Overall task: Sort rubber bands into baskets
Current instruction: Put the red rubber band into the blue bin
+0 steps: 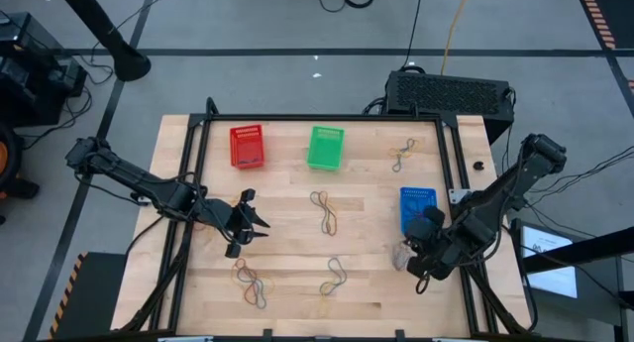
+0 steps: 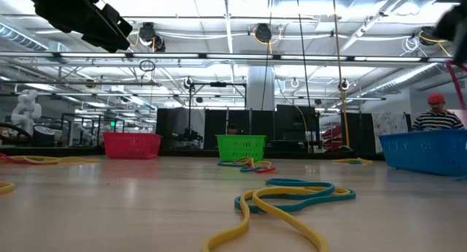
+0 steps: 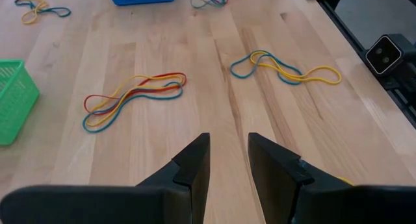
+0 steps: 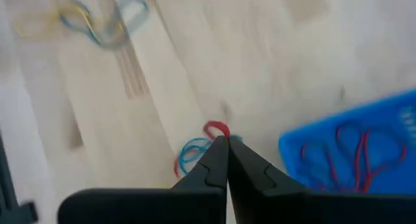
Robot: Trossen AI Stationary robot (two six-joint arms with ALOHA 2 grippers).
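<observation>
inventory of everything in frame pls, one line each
Table: one, light wood, black-framed.
Red basket: one, far left.
Green basket: one, far centre.
Blue basket: one, right side; red bands inside.
Rubber bands: six loose clusters, mixed yellow, red, blue: centre, near-left, near-centre, far right, by right gripper, under left arm.
Black box: one, beyond table.
Person: one, striped top, background.
Left gripper: jaws slightly apart, empty.
Right gripper: jaws shut.

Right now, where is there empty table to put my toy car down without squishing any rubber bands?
The widest bare wood is between the red basket, the green basket and the middle bunch of rubber bands. It is crowded along the near edge, where two more bunches lie, and beside the blue basket, where the right gripper hangs.
</observation>
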